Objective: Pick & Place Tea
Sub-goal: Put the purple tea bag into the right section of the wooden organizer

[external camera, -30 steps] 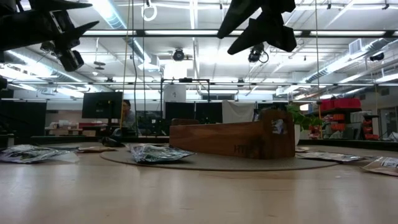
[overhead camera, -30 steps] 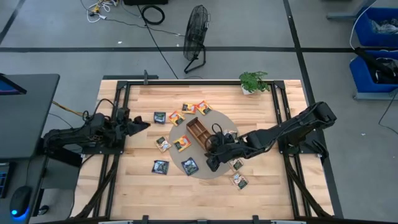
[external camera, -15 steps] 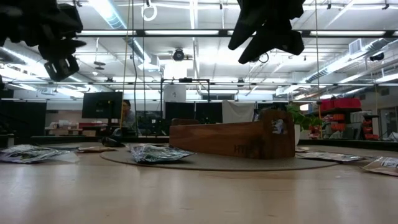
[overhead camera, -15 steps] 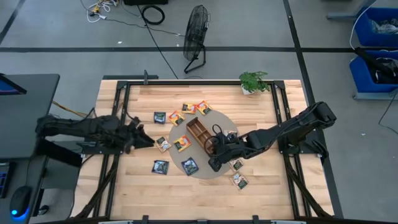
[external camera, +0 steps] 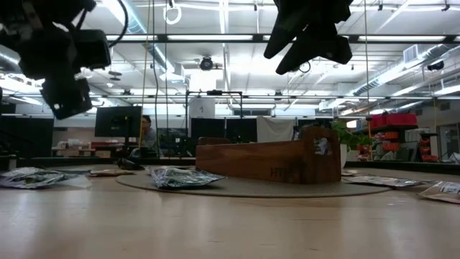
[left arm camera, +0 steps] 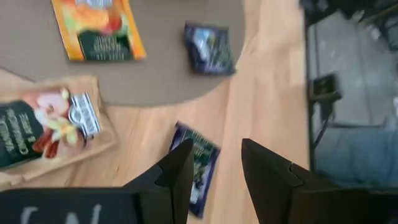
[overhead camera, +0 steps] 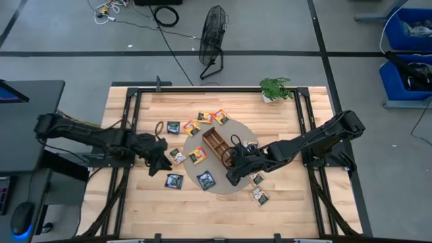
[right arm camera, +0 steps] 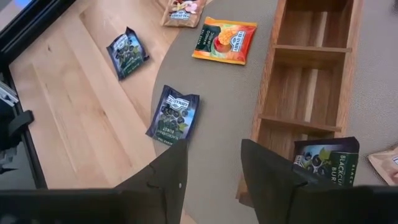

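Note:
Small square tea sachets lie flat around a round grey mat (overhead camera: 220, 183) with a long wooden tray (overhead camera: 214, 144) on it. My left gripper (overhead camera: 162, 164) hovers open above a dark blue sachet (left arm camera: 196, 165) on the bare wood, beside a beige sachet (left arm camera: 43, 127). An orange sachet (left arm camera: 99, 28) and another dark one (left arm camera: 208, 48) lie on the mat. My right gripper (overhead camera: 231, 174) hangs open over the mat by the tray's near end (right arm camera: 311, 81), where a dark sachet (right arm camera: 326, 158) stands in a compartment.
More sachets (overhead camera: 260, 196) lie past the tray's far end (overhead camera: 204, 117) and near the right arm. A potted plant (overhead camera: 275, 88) stands at the table's far edge. Bare wood lies along the near edge. In the low view, a person sits far off in the room (external camera: 147, 129).
My left arm has reached out from the table's left edge toward the right and the near edge, coming down somewhat, and now stands over the sachets left of the mat. My right gripper has stayed almost where it was.

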`<action>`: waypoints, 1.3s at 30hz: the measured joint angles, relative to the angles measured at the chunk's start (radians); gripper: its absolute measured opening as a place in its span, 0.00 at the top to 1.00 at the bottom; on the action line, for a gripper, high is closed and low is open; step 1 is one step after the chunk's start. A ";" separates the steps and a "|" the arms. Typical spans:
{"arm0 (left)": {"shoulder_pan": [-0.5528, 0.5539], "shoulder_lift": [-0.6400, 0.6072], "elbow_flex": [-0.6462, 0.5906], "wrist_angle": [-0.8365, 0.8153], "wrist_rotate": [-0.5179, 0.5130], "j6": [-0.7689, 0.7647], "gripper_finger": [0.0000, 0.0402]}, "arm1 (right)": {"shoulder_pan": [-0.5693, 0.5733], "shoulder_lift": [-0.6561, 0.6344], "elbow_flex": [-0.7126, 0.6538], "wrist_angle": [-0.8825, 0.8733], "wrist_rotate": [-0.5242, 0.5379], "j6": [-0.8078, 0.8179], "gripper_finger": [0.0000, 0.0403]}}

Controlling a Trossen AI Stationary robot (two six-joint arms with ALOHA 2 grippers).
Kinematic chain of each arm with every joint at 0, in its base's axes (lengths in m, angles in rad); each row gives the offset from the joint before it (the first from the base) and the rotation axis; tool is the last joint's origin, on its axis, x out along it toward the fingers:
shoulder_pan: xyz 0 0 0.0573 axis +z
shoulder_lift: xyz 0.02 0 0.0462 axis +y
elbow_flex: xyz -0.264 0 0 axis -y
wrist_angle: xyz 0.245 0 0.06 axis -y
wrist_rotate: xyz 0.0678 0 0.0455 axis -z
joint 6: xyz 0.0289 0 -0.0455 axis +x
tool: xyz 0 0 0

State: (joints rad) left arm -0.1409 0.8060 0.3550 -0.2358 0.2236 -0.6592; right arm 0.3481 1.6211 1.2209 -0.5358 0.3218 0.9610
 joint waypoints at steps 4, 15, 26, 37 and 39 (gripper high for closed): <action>-0.004 0.087 0.000 -0.001 0.049 0.062 0.65 | 0.000 0.000 0.000 -0.001 0.001 0.007 0.61; -0.004 0.265 0.000 0.000 0.088 0.134 0.47 | 0.000 0.000 0.000 -0.001 0.002 0.012 0.61; -0.019 0.392 -0.001 0.040 0.095 0.156 0.48 | 0.000 0.000 0.000 -0.004 0.010 0.017 0.61; -0.070 0.449 0.001 0.117 0.081 0.149 0.63 | 0.000 0.000 0.000 -0.005 0.037 0.017 0.61; -0.070 0.449 0.001 0.117 0.079 0.144 0.69 | 0.000 0.000 0.000 -0.006 0.037 0.017 0.61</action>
State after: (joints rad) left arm -0.2111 1.2551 0.3559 -0.1188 0.3021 -0.5148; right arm 0.3477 1.6211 1.2209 -0.5419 0.3588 0.9779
